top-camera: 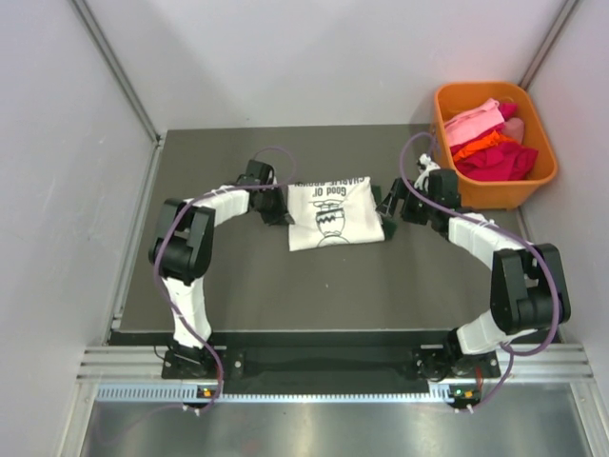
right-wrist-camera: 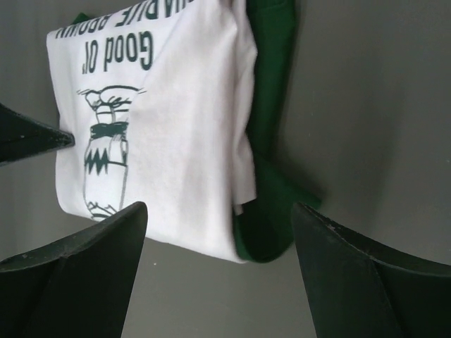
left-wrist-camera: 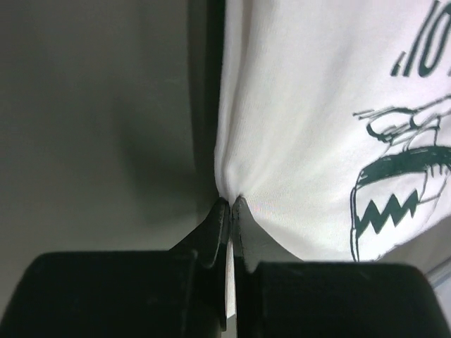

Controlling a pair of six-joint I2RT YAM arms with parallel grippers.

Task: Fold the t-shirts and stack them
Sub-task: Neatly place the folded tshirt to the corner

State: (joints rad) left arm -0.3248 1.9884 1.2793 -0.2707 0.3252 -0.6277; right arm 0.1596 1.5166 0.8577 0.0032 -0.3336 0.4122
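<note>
One t-shirt lies folded mid-table (top-camera: 238, 286), nearer its far edge. The cream-white t-shirt (top-camera: 328, 217), folded to a rectangle with black lettering and a drawing facing up, has dark green sleeves that peek out along the right side. The left gripper (left-wrist-camera: 231, 208) is pressed together, pinching the cream-white t-shirt's left edge. The right gripper (right-wrist-camera: 218, 211) stands spread just beside the t-shirt's right edge. One orange basket (top-camera: 495, 193) of pink and red cloth sits by the far right corner.

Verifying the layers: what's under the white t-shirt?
No other t-shirt lies under the white t-shirt; its own dark green sleeves show only as a strip along one edge. The rest is covered; its fold cannot be judged.
</note>
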